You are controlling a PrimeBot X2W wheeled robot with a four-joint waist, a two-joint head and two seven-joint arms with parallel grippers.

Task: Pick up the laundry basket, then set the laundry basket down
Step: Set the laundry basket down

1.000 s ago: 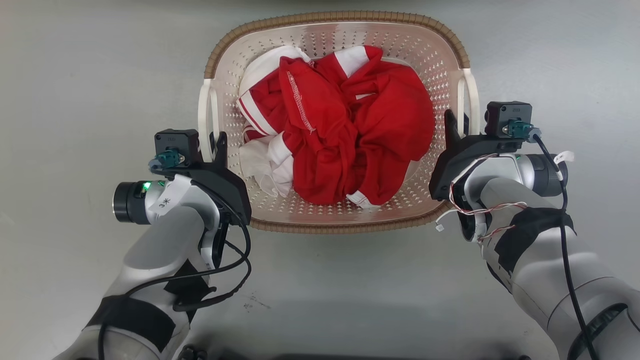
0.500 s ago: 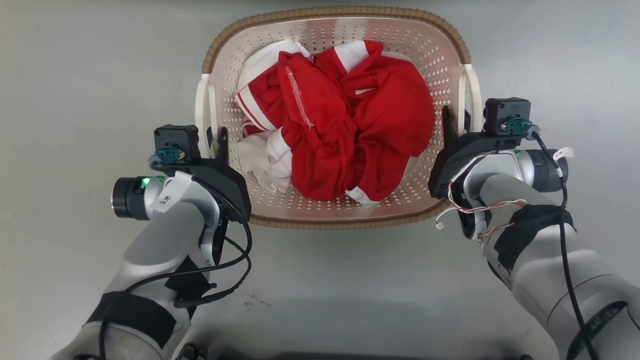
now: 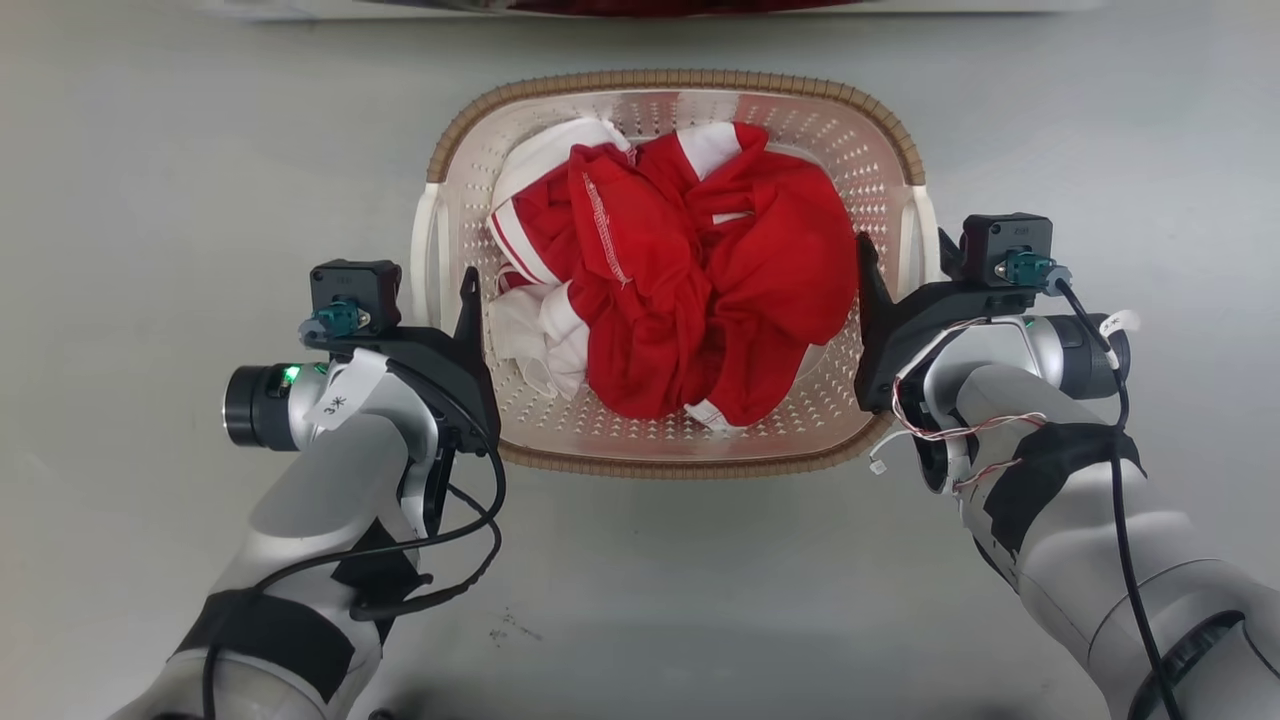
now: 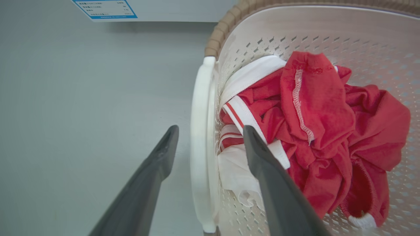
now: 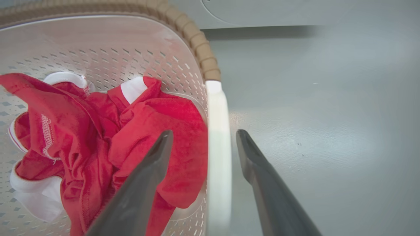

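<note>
Left claw (image 4: 210,127) open, astride the left handle (image 4: 200,137), one finger inside the wall. Right claw (image 5: 204,132) open, astride the right handle (image 5: 218,147). Laundry basket (image 3: 680,80) with red-and-white clothes (image 3: 690,290) sits on grey floor (image 3: 150,200) between them.

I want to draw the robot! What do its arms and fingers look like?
The left arm and right arm are silvery grey tubes with black tape bands. Each ends in two long, pointed dark fingers. Black cables loop along them; the right one has thin red-and-white wires, the left a green light.
</note>
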